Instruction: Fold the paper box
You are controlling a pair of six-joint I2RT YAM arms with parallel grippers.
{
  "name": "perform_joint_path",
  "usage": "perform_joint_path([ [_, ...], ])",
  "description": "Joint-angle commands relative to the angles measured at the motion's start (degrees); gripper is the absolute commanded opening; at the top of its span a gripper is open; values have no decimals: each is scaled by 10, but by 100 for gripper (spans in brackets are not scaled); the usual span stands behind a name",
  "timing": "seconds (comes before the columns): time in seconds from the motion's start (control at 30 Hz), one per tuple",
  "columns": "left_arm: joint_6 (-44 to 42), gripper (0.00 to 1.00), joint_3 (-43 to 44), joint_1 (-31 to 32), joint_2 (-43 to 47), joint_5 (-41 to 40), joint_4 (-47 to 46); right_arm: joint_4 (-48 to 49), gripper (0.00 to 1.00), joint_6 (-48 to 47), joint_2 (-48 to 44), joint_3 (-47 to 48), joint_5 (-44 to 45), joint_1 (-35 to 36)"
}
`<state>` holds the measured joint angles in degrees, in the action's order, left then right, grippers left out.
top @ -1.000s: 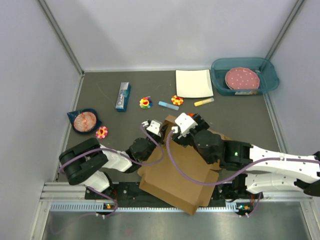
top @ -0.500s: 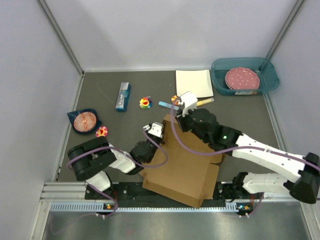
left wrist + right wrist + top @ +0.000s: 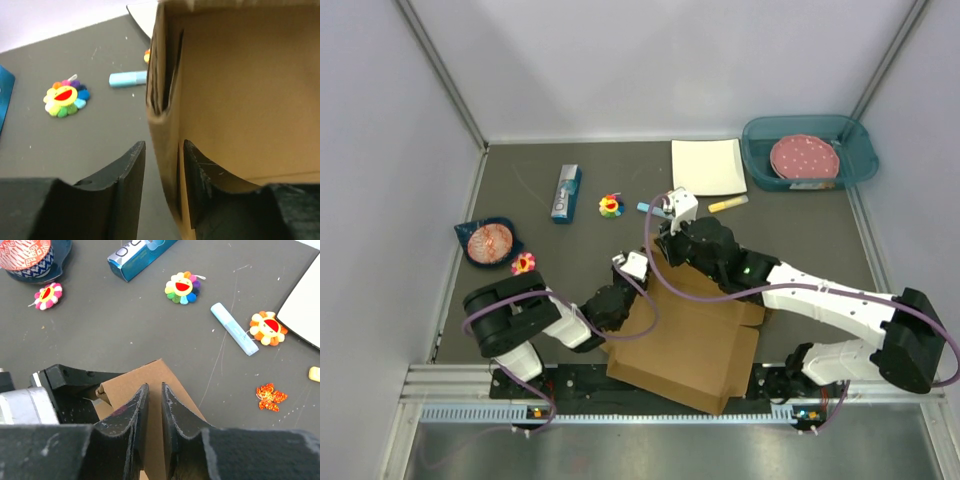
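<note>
The big brown cardboard box [image 3: 685, 340] is sitting half folded at the near edge of the dark grey table [image 3: 790, 230]. The right gripper [image 3: 155, 389] is reaching over its far corner, wide jaws narrowing to a slit; whether they are pinching card is unclear. The left gripper [image 3: 162, 145] is easing its tight pinch, jaws apart around an upright wall, so that wall looks done, while a light blue stick [image 3: 234, 329] and a rainbow flower toy [image 3: 182, 288] are lying beyond the corner, easy to bump.

White links, black joints and purple cables [image 3: 648, 240] are seen on the 2 arms [image 3: 820, 300]; the black fingers [image 3: 175, 415] are scuffed.
</note>
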<state>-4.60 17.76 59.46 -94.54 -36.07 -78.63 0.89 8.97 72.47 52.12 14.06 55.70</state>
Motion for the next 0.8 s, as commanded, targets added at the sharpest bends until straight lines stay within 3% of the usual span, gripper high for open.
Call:
perform_joint_path([
  [0.0,4,47,-15,2,1,-11,-124,-13,16,14,6,-14,-23,0],
  [0.07,6,52,-18,2,4,-15,-122,-15,16,11,7,-13,-20,0],
  [0.23,3,49,-19,2,-2,-22,-134,-20,15,11,18,-18,-20,0],
  [0.3,-4,31,-22,2,-12,-15,-148,-19,16,15,13,-18,-19,0],
  [0.43,-8,7,-17,2,-21,-7,-146,-15,18,18,7,10,-14,1],
  [0.53,-7,1,-17,2,-23,-7,-143,-17,19,15,15,47,-17,1],
  [0.67,-6,5,-17,2,-24,-10,-143,-19,19,10,36,90,-19,0],
  [0.77,-1,14,-17,2,-23,-18,-142,-14,19,10,56,108,-30,0],
])
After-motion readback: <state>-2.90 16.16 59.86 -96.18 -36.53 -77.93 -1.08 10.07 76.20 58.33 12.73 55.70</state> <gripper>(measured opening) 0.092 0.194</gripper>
